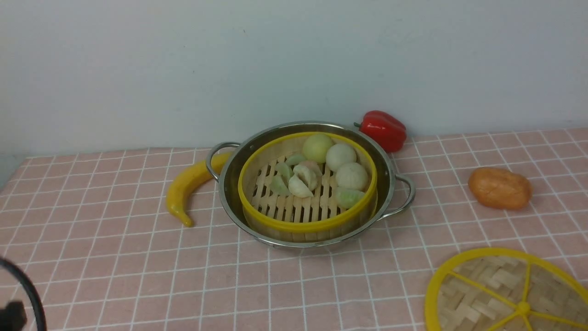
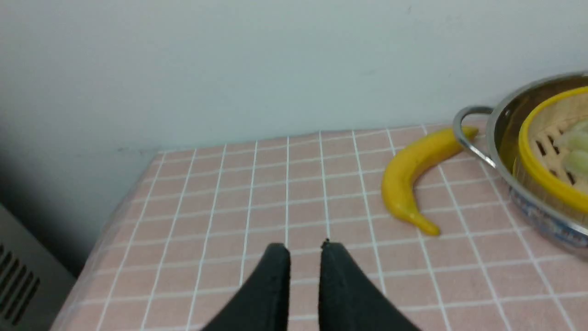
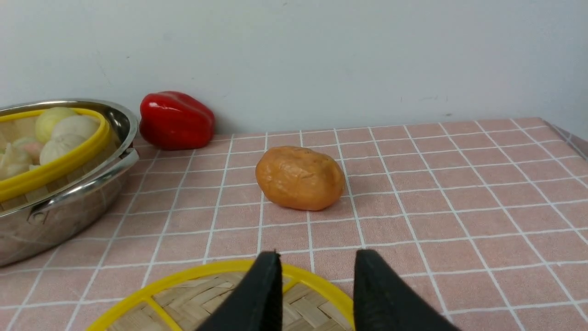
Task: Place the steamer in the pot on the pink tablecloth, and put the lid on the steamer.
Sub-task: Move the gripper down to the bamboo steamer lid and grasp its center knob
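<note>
step: steamer (image 1: 294, 207) in pot (image 1: 228, 184), lid (image 1: 496, 289) pending | left hand (image 2: 305, 248) barely parted, empty | right hand (image 3: 318, 255) part open, empty, over lid at near-right corner of table (image 1: 115, 276) | next: pinch rim

Non-task stuff I see: yellow banana (image 1: 188, 186) on my left, lying flat, curved, one tip pointing toward me. Red bell pepper (image 1: 383, 129) at the back, close to the pale wall (image 1: 183, 69). Orange-brown potato-like lump (image 1: 500, 188) on my right, well apart from the pepper.
</note>
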